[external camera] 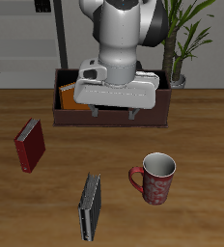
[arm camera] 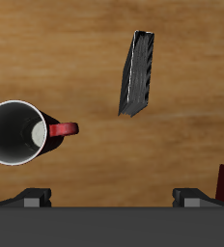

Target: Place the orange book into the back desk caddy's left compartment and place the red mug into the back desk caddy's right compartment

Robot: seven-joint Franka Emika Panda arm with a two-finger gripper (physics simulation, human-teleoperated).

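While the orange book point(external camera: 71, 97) already sits inside the back desk caddy point(external camera: 109, 118), behind and to the left of the gripper point(external camera: 114, 109), half the job looks done. The gripper's fingers are spread wide and hold nothing. The red mug point(external camera: 154, 178) stands on the table — well away from the gripper, nearer the front edge — and has yet to be picked up.
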